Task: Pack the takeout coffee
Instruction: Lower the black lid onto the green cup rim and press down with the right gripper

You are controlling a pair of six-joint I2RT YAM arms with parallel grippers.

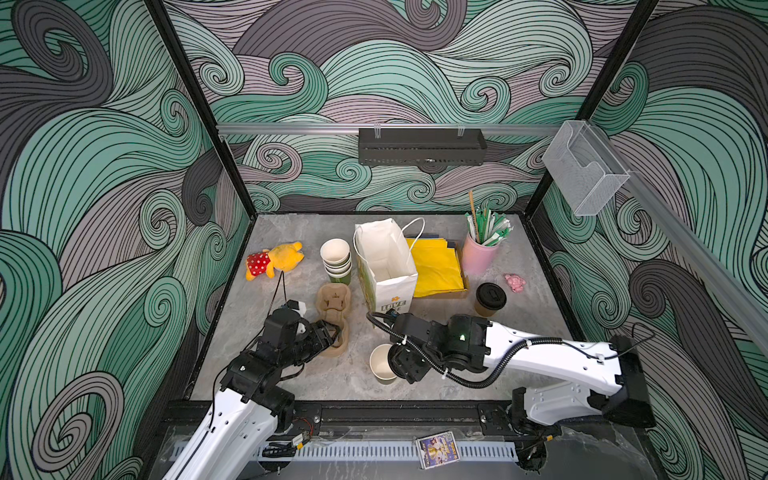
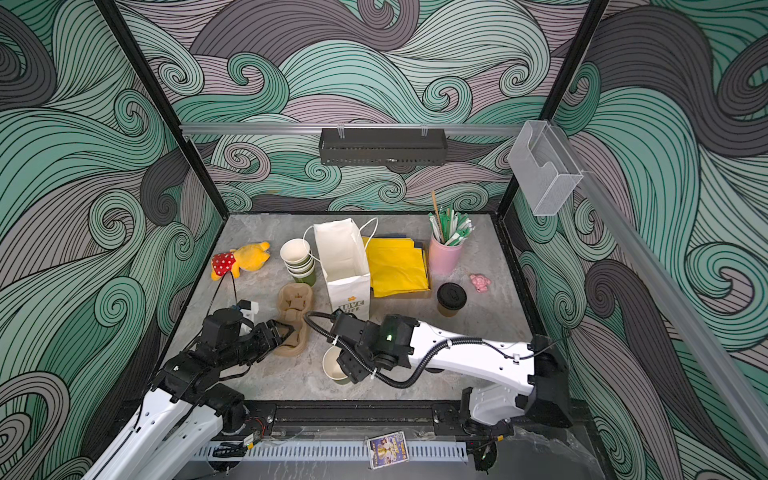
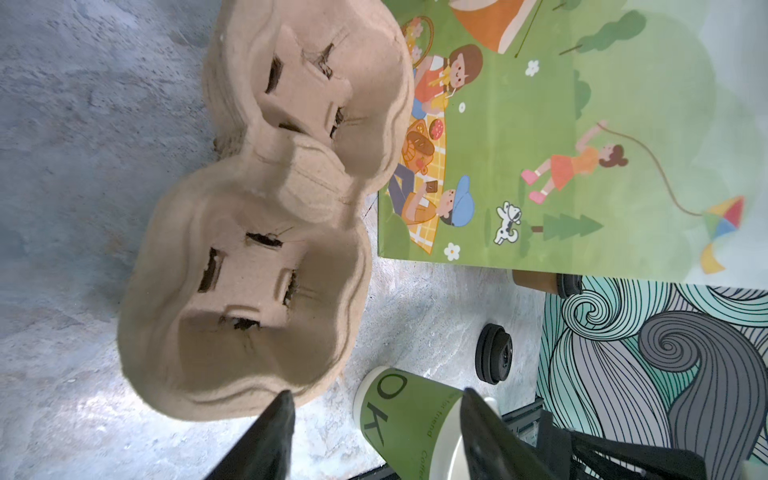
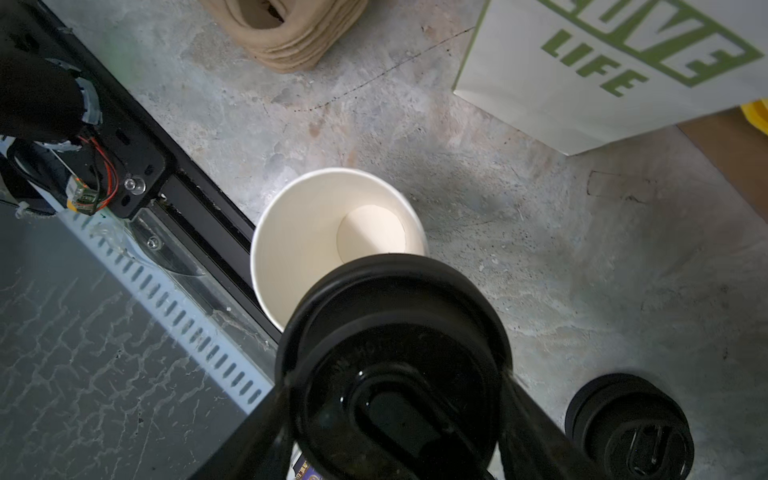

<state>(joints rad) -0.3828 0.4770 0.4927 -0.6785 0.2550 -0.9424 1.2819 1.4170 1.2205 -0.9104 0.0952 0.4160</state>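
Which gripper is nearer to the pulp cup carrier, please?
Left. The left gripper is at the carrier's near end; the right gripper holds a lid by the lidless cup.

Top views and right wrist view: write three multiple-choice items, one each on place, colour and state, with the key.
1. Where does the lidded brown cup stand?
A. Inside the white bag.
B. On the table, near the pink figurine.
C. In the pulp carrier.

2. What colour is the straw holder?
A. Pink.
B. Blue.
C. Black.

3. What is the right pincer doing?
A. Standing open and empty.
B. Gripping the white bag.
C. Holding a black lid.

Key:
1 B: it stands on the bare table.
2 A: its wall is pink.
3 C: the lid sits in its grip.
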